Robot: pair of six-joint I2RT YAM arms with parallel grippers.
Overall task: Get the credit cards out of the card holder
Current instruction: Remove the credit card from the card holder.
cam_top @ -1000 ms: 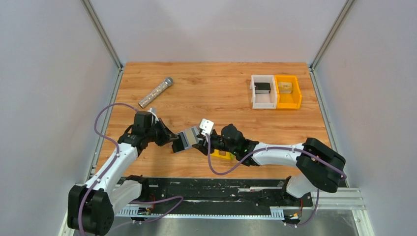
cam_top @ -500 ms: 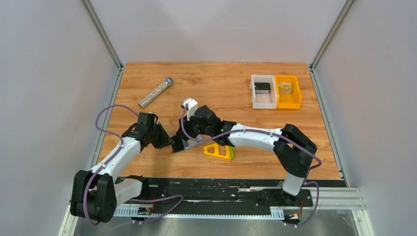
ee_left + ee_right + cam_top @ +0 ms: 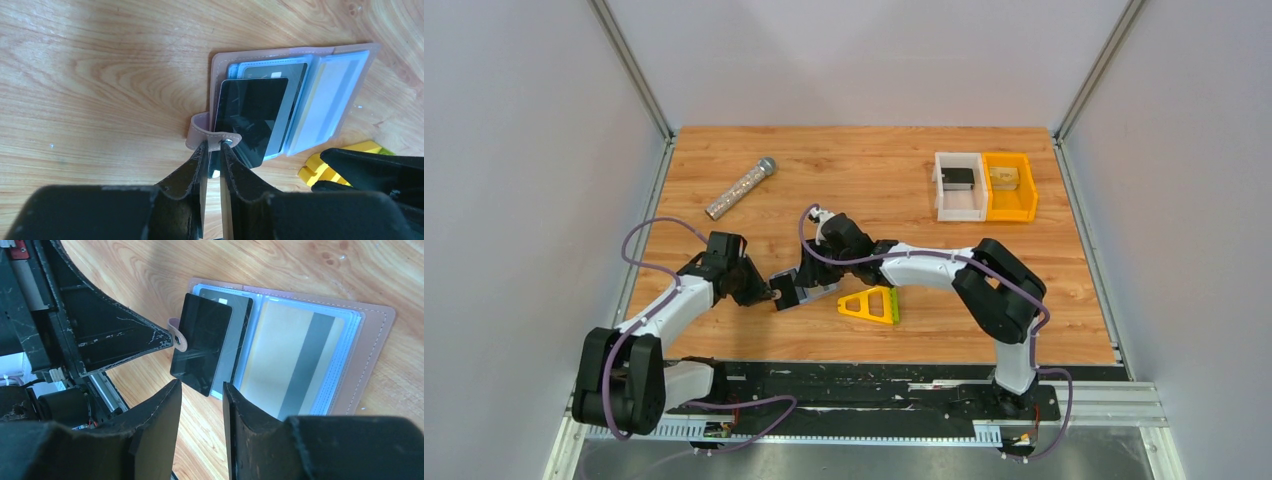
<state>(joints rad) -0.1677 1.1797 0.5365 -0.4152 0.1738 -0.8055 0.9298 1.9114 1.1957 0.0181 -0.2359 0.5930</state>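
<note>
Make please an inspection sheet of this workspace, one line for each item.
Surface: wooden table, nothing spilled that I can see.
Job's things: card holder lies open; black card sticks partly out; gold card sits in a clear sleeve.
Clutter: silver cylinder; triangular frame beside the holder; white bin and orange bin, side by side, each with a small item inside.
End effectors: left end effector pinches the holder's strap; right end effector is open above the black card.
Cables: purple cables loop along both arms, clear of the holder.
Surroundings: plain grey walls; nothing else seen.
</note>
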